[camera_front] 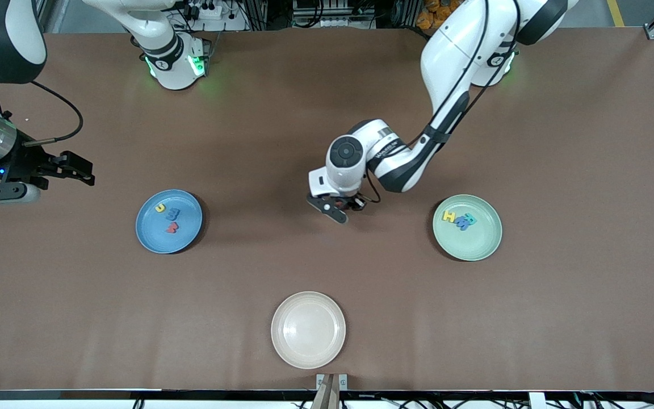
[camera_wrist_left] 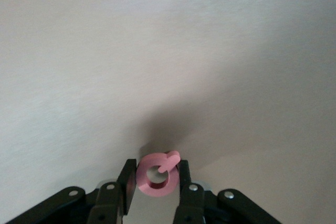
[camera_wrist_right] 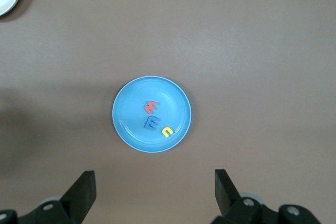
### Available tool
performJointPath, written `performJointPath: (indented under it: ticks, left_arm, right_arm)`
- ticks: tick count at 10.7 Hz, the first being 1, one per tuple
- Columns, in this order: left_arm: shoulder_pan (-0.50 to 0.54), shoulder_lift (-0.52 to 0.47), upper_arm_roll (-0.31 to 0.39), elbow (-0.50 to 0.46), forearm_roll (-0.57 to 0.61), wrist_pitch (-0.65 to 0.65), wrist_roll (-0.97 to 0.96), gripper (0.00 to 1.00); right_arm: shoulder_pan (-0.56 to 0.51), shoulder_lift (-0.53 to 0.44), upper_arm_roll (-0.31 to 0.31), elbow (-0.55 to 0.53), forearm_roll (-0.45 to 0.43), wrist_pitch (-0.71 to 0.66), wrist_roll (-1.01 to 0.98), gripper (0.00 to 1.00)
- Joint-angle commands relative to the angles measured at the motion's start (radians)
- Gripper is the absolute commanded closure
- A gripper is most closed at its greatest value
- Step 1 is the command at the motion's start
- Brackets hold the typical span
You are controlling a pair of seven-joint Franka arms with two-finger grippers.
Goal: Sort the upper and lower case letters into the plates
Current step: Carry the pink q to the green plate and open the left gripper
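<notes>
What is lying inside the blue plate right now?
Three small letters lie in the blue plate: a yellow one, a blue one and a red one, close together. Nothing covers them; which letters they are cannot be told.

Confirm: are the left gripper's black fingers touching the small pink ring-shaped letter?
Touching. The left wrist view shows the left gripper with both fingers pressed against the sides of the small pink ring-shaped letter, no gap either side.
</notes>
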Motion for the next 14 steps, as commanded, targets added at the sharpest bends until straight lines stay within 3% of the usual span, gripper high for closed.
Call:
performJointPath:
  ticks: [1, 2, 5, 8, 10, 12, 14]
  left_arm:
    - [0.075, -0.088, -0.010, -0.018, 0.000, -0.132, 0.102, 1.00]
    - [0.086, -0.108, -0.003, -0.018, -0.001, -0.168, 0.139, 1.00]
    - [0.194, -0.140, -0.003, -0.020, 0.003, -0.211, 0.185, 1.00]
    - [0.378, -0.137, -0.007, -0.023, 0.003, -0.219, 0.429, 1.00]
    - [0.409, -0.149, -0.003, -0.073, 0.000, -0.220, 0.421, 1.00]
    - [0.502, -0.157, -0.010, -0.115, 0.002, -0.219, 0.419, 1.00]
    - [0.506, -0.155, -0.009, -0.123, 0.002, -0.219, 0.419, 1.00]
  right_arm:
    - [0.001, 0.010, 0.004, 0.019, 0.006, -0.016, 0.015, 0.00]
    - [0.015, 0.014, 0.007, 0.019, 0.017, -0.018, 0.013, 0.00]
    - [0.047, 0.049, 0.110, 0.019, 0.015, -0.003, 0.021, 0.00]
    - [0.121, 0.089, 0.130, 0.014, 0.018, 0.031, 0.024, 0.00]
    - [0.176, 0.137, 0.133, 0.011, 0.018, 0.086, 0.024, 0.00]
    - [0.211, 0.193, 0.196, 0.009, 0.011, 0.175, 0.013, 0.00]
    - [0.237, 0.217, 0.239, 0.009, 0.020, 0.206, 0.028, 0.00]
